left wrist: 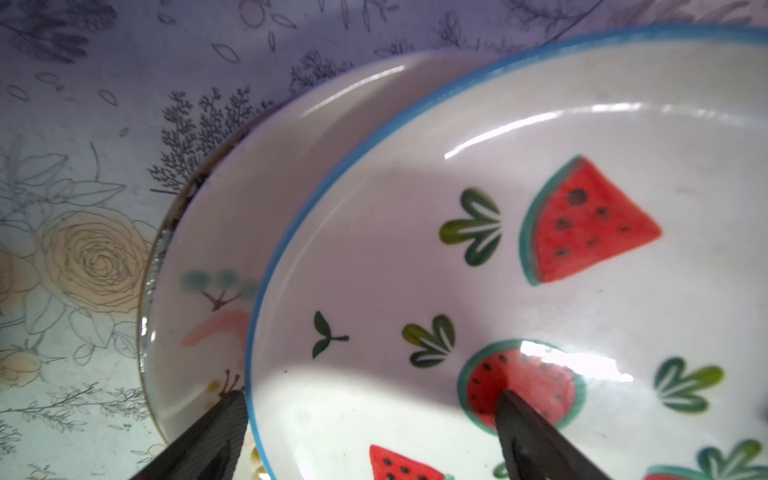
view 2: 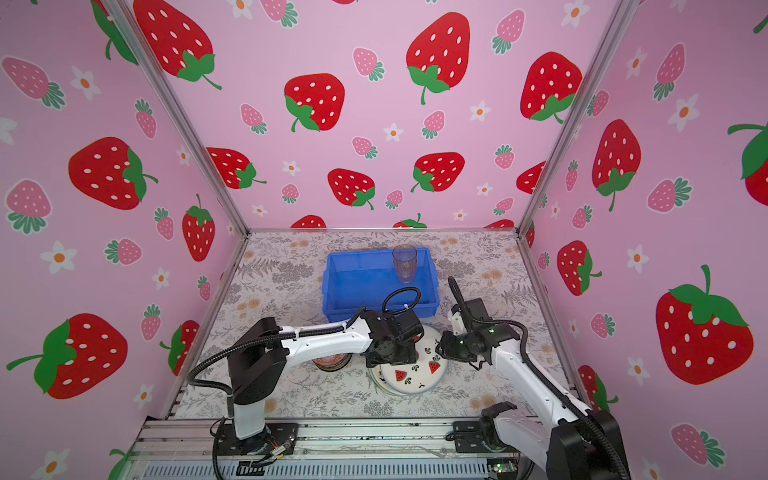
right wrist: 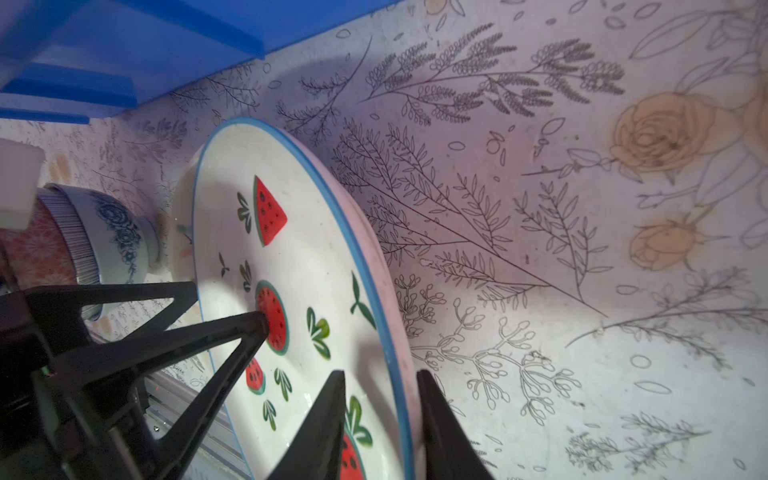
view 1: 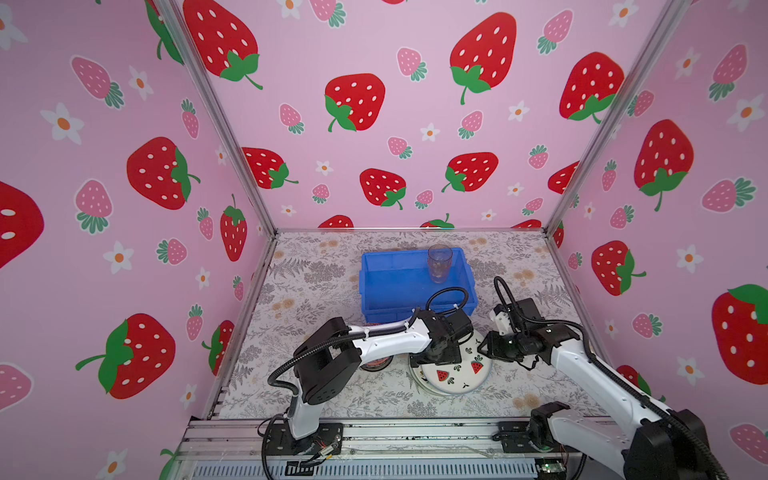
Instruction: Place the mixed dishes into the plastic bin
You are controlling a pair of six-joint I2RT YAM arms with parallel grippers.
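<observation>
Step in hand, as judged: taking hold of the watermelon plate (view 1: pixel 455 372). Early in the task, going by the plastic bin (view 1: pixel 390 286), with only a clear tumbler (view 1: pixel 439 262) standing at its far right corner.

Plate lying on the worktop (view 1: pixel 316 266) just in front of the bin's near wall, stacked on a second pale plate (left wrist: pixel 216 232). Small bowls (right wrist: pixel 112 232) waiting in front of the bin's near left corner.

Left jaws spread wide, gripping nothing, one fingertip (left wrist: pixel 232 411) on the lower plate and the other (left wrist: pixel 511 411) inside the watermelon plate. Right jaws set narrow astride the same plate's rim. Cannot tell whether pinching yet.

Next, probably: clamp firmly on the rim, lift the top plate clear of the one beneath, carry over the bin's near wall, set down flat, clear of the tumbler.
</observation>
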